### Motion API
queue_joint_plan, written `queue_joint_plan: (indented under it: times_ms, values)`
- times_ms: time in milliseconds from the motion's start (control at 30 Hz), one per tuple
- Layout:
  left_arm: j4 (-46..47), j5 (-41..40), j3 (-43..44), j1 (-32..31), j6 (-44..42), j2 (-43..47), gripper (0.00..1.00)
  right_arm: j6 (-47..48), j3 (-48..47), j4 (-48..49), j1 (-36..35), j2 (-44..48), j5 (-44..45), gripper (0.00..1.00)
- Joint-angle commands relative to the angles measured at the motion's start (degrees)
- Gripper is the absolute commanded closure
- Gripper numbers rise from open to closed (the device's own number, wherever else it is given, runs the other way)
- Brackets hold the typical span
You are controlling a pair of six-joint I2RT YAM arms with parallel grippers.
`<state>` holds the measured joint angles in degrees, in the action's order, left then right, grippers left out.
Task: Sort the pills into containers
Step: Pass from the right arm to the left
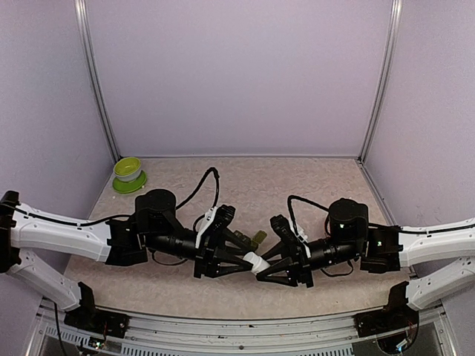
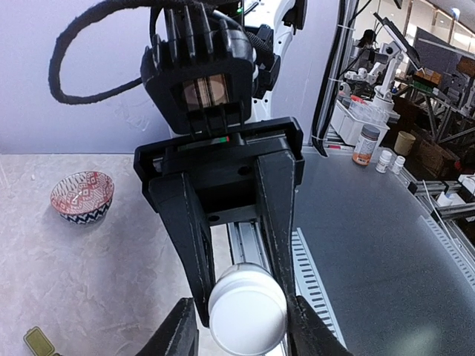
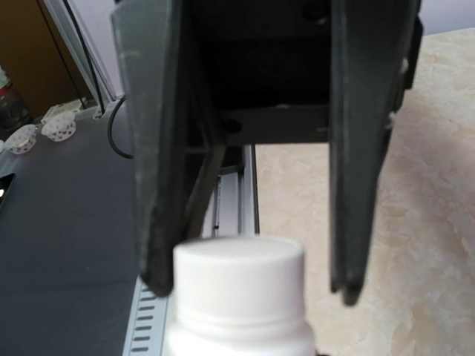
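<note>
A white pill bottle (image 1: 256, 261) hangs above the table between the two arms. My right gripper (image 1: 264, 268) is shut on its body. The round cap (image 2: 247, 310) faces the left wrist camera. My left gripper (image 1: 247, 259) is open and straddles the cap (image 3: 239, 271). One of its fingers (image 3: 158, 222) touches the cap's side, and the other finger (image 3: 356, 222) stands a little apart from it. The dark green containers (image 1: 243, 237) sit on the table just behind the grippers, and a corner of them shows in the left wrist view (image 2: 38, 341). No pills show.
A lime-green bowl (image 1: 128, 174) stands at the back left corner of the table. In the left wrist view a red and blue patterned bowl (image 2: 82, 196) sits on the tabletop. The metal rail (image 1: 237, 326) of the table's near edge runs right below the bottle.
</note>
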<state>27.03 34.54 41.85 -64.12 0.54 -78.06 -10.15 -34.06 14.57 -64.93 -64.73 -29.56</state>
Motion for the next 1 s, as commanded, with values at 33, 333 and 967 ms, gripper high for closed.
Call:
queue_joint_plan:
  times_ms: [33,333,967]
  values:
    - [-0.6,0.7,1.5,-0.2,0.0,-0.4,0.67,-0.1,-1.7,0.0,0.2,0.6,0.7,0.75]
    - [2.6,-1.4,0.7,-0.2,2.8,-0.6,0.92,-0.1,-1.3,-0.1,0.1,1.0,2.9,0.66]
    - [3.8,-17.2,3.1,-0.2,25.3,-3.0,1.00,4.1,0.9,1.9,0.1,6.7,18.7,0.43]
